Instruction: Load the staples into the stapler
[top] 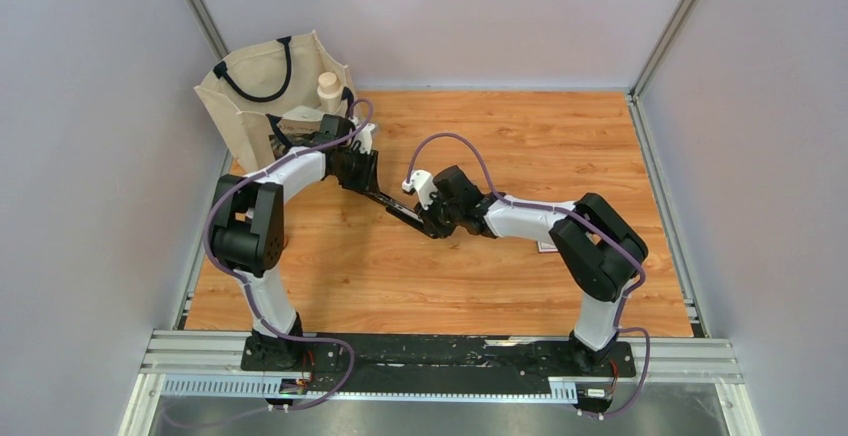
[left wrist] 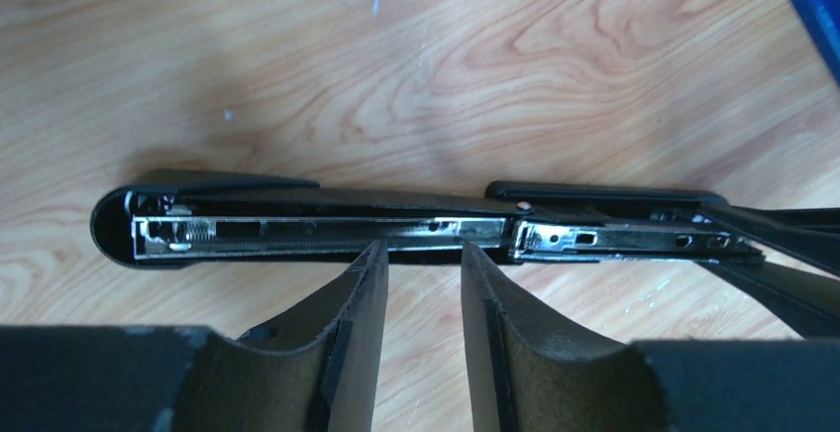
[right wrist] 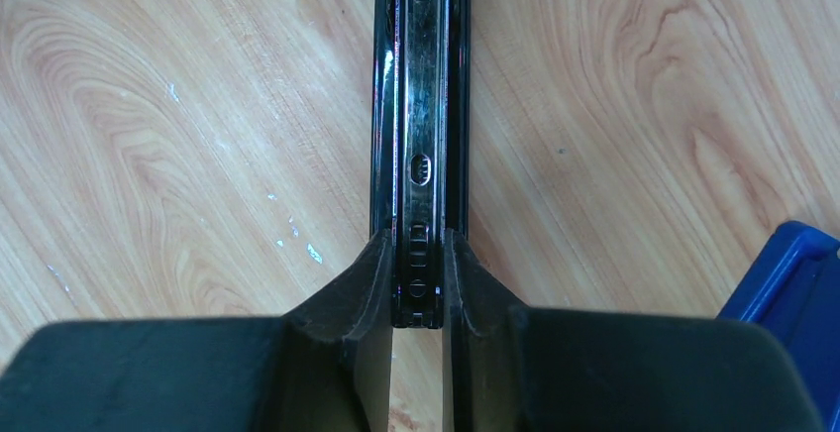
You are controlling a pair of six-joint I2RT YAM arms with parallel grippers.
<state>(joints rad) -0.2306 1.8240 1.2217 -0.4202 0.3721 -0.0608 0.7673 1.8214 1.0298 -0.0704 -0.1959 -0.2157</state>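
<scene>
The black stapler (top: 395,206) lies opened out flat on the wooden table between my two grippers. In the left wrist view its metal staple channel (left wrist: 327,231) faces up, with a spring at its left end. I see no staple strip in it. My left gripper (left wrist: 424,256) is open, its fingertips just short of the channel's side. My right gripper (right wrist: 421,259) is shut on the end of the stapler's other arm (right wrist: 421,155). A small white flat piece (top: 547,247), perhaps the staples box, peeks out under my right arm.
A beige tote bag (top: 265,101) with a pale bottle (top: 329,91) in it stands at the back left, close behind my left gripper. A blue object (right wrist: 787,288) lies on the table near my right gripper. Metal frame posts and grey walls bound the table.
</scene>
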